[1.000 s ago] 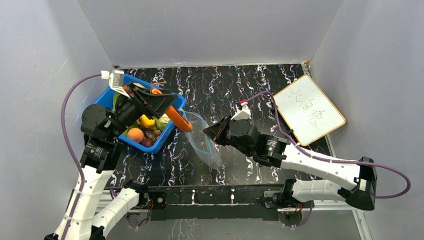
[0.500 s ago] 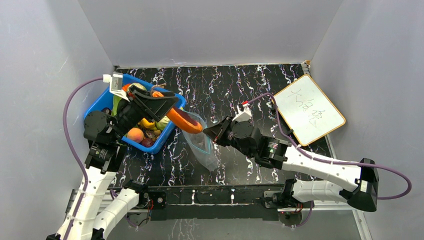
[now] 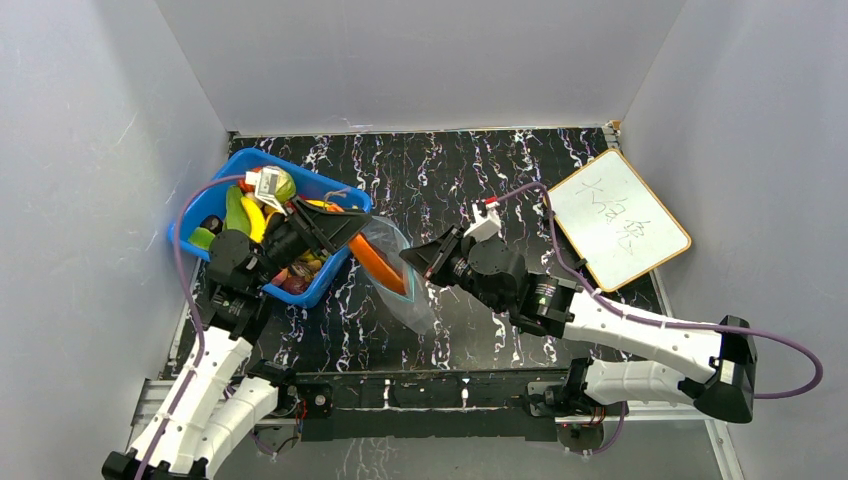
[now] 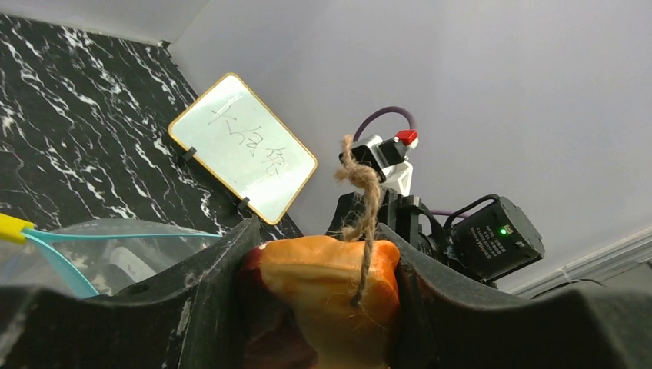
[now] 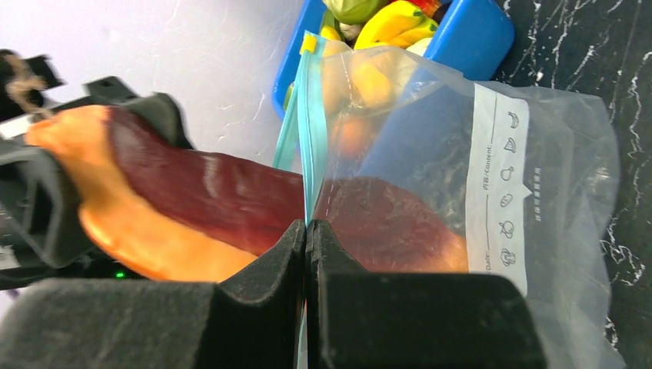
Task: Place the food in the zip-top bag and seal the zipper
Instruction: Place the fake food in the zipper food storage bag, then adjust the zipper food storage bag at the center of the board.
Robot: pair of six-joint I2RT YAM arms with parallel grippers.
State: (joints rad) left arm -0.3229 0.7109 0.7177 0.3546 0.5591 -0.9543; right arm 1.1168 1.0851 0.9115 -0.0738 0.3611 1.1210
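Note:
My left gripper (image 3: 345, 228) is shut on a long orange and dark-red toy food piece (image 3: 378, 264) with a twine stem (image 4: 361, 192); it fills the jaws in the left wrist view (image 4: 327, 296). Its far end sits inside the mouth of the clear zip-top bag (image 3: 405, 290). My right gripper (image 3: 408, 258) is shut on the bag's teal zipper edge (image 5: 311, 138) and holds the mouth up. The food piece passes through the mouth in the right wrist view (image 5: 223, 196). The bag's white label (image 5: 500, 192) faces the right wrist camera.
A blue bin (image 3: 340, 195) with more toy food (image 3: 250, 212) stands at the left behind my left arm. A small whiteboard (image 3: 618, 218) lies at the right rear. Grey walls close in the table on three sides.
My left gripper has carried the orange and red piece right and down from above the bin's edge into the bag's mouth. My right gripper has risen slightly, still holding the zipper edge.

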